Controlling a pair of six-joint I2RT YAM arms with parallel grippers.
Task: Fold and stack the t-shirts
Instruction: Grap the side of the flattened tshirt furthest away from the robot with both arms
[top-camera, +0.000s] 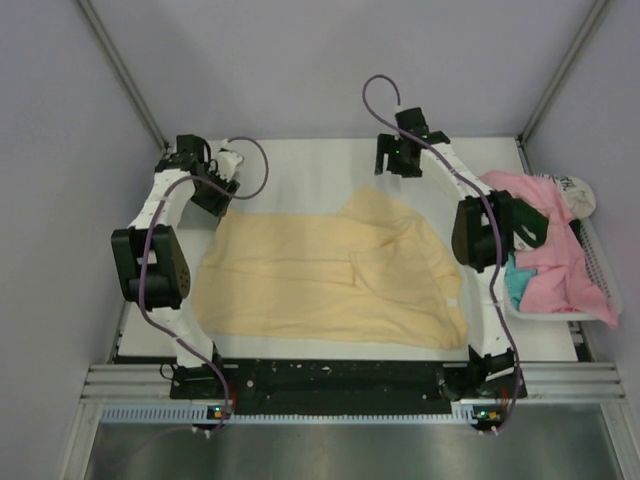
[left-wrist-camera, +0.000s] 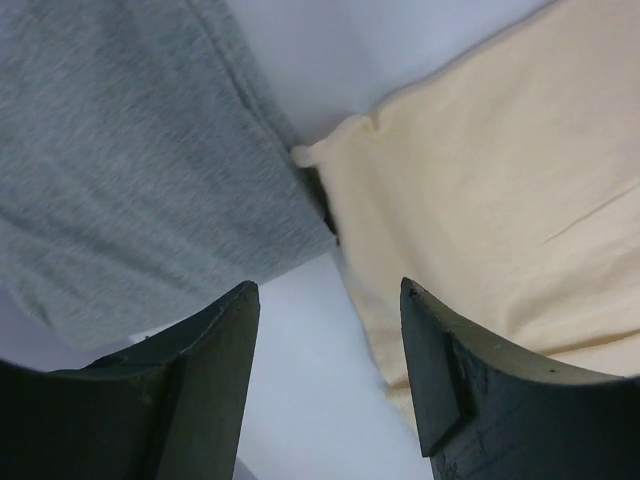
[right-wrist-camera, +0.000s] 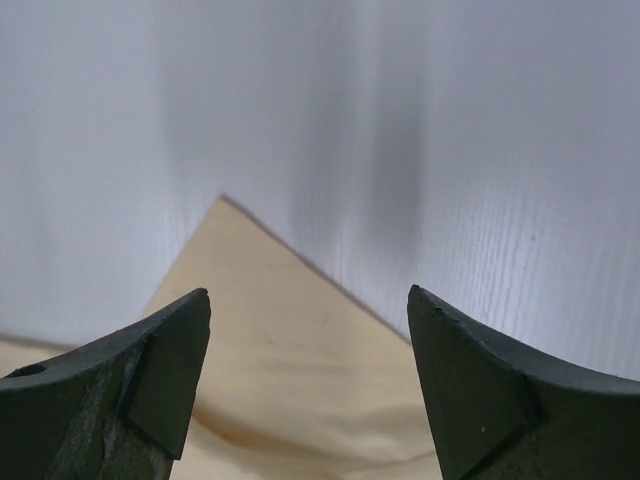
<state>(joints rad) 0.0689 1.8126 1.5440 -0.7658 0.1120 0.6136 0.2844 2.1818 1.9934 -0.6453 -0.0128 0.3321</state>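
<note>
You are looking at one pale yellow t-shirt (top-camera: 330, 280) lying spread at frame centre, its long axis running left to right. Both pincers are standing apart, gripping nothing. The left gripper (top-camera: 216, 196) is hanging at the shirt's upper-left corner and the right gripper (top-camera: 398, 166) at its top peak. One grey t-shirt (left-wrist-camera: 130, 170) is lying beside that corner. One pink t-shirt (top-camera: 550, 265) and one teal t-shirt (top-camera: 515, 285) are sitting in the basket (top-camera: 603, 270) at the right.

A spread t-shirt (top-camera: 320, 280) lies in the middle of the bench (top-camera: 300, 160). A basket (top-camera: 600, 270) to its right holds heaped t-shirts (top-camera: 560, 260). Another t-shirt (left-wrist-camera: 120, 180) lies just beside its far-left corner.
</note>
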